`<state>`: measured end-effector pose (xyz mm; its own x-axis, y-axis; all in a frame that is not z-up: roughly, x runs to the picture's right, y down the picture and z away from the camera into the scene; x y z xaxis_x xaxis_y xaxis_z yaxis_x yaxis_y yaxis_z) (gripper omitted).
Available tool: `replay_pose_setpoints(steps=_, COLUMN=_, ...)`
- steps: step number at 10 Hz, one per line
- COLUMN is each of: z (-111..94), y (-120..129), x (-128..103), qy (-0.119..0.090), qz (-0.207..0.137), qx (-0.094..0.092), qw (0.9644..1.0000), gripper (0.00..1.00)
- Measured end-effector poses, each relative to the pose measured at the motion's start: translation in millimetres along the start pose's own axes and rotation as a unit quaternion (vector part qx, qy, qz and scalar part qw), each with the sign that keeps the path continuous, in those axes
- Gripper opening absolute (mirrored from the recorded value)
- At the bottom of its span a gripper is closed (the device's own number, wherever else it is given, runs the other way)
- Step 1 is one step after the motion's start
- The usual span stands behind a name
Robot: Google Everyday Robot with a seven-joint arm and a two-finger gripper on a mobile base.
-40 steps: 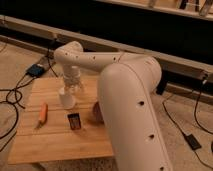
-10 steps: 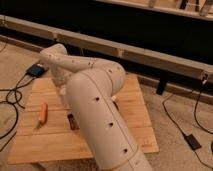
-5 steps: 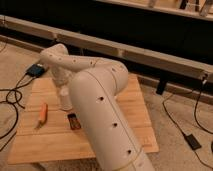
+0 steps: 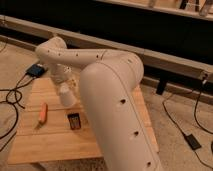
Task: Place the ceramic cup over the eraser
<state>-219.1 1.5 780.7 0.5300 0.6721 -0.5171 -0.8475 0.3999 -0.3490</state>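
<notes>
Nearest to me, the thick white arm point(image 4: 120, 105) rises from the bottom edge and blocks the right half of the table point(image 4: 50, 142), a low top of pale wooden slats. On the bare wood just left of the arm lies the eraser point(image 4: 74, 121), a small dark block with a tan mark, uncovered and touching nothing. Further left, near the table's edge, lies an orange stick point(image 4: 43, 113), well apart from the eraser. Behind the eraser and a little to its left is the cup point(image 4: 67, 96), white and upright, clear of the eraser with bare wood between them. I cannot tell whether its base touches the table. The gripper point(image 4: 64, 82) sits right on top of the cup, pointing down from the arm's bent wrist. Whether it is clamped on the cup or loose I cannot tell. Beyond the table's far left corner, a blue box point(image 4: 36, 70) lies on the floor, with black cables point(image 4: 10, 100) trailing around it. On the right another cable point(image 4: 175, 120) runs across the carpet. At the back, a pale ledge point(image 4: 165, 57) runs under a dark wall.
</notes>
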Motion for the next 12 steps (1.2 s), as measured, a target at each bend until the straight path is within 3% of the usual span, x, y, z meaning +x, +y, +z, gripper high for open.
replay_pose_setpoints(steps=5, z=-44, y=-3, x=20, qy=-0.034, qz=-0.007, qx=0.016, qw=0.9993, gripper=0.0)
replay_pose_setpoints(steps=8, z=-57, y=-2, x=40, qy=-0.032, qz=-0.007, qx=0.018, qw=0.9993, gripper=0.0)
replay_pose_setpoints(steps=12, z=-62, y=6, x=74, qy=-0.016, qz=-0.009, qx=0.008, qw=0.9998, gripper=0.0)
